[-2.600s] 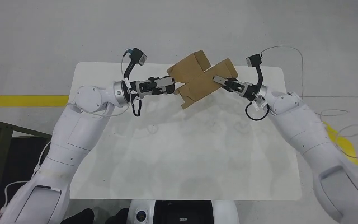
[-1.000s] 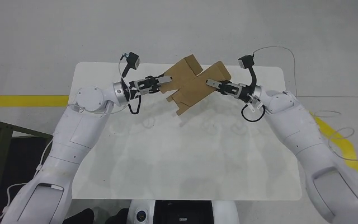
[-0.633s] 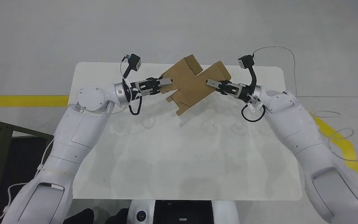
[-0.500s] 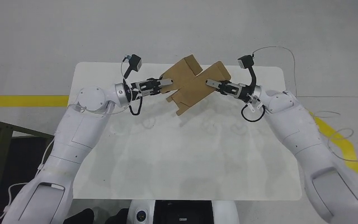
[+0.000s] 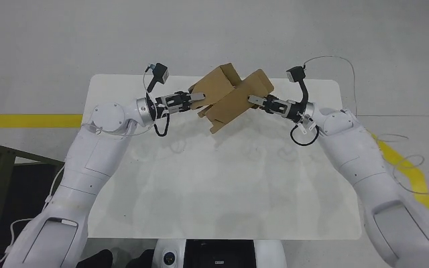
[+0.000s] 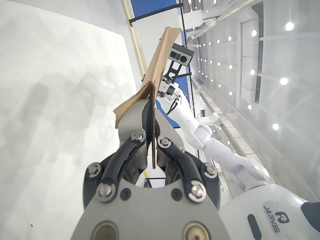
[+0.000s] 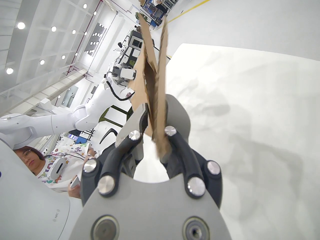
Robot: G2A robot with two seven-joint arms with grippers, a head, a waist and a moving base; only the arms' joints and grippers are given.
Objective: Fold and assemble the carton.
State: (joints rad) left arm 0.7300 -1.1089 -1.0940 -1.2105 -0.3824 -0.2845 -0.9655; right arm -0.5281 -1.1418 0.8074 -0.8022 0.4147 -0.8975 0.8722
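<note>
We found the carton in the upper centre of the top view, held between the two arms over the upper edge of the tabletop. It was plain brown corrugated cardboard, matte, with flat panels meeting at creased folds and partly folded up rather than lying flat. The left end effector was closed on the carton's left side, and the right end effector was just opening on its right side. In the left wrist view the carton ran away edge-on as a thin board, with the grey metal fingers of the left end effector pinching one panel. In the right wrist view the carton showed two panels spreading apart in a narrow V with a rough, slightly torn lower edge, and the right end effector was just opening around them. The tabletop was smooth, white and round-cornered, with faint grey smudges.
</note>
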